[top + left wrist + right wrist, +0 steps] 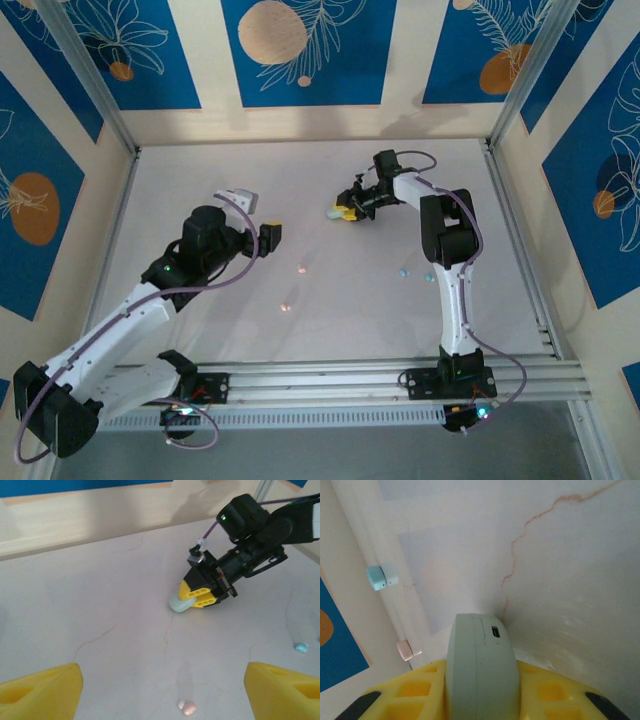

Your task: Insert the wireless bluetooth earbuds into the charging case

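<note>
A mint-green charging case [480, 675] shows between the bright yellow fingers [415, 695] of the right gripper [187, 596], on a black-and-white arm [455, 290] with a purple cable [280, 500] and a green light [222, 516]. Two pink earbuds [189, 708] and two light blue earbuds [300, 647] dot the pale, marble-like table [100, 605], which is veined with thin brown lines. The cream walls [200, 60] carry deep blue panels [340, 40] with white leaf outlines and orange discs.

Mint pebble-shaped charging case [480, 670], closed, port end shown, clamped on edge in the right gripper [194, 598], two pink earbuds [189, 708] and two light blue earbuds [300, 647] left loose on the table [100, 605], well apart.
</note>
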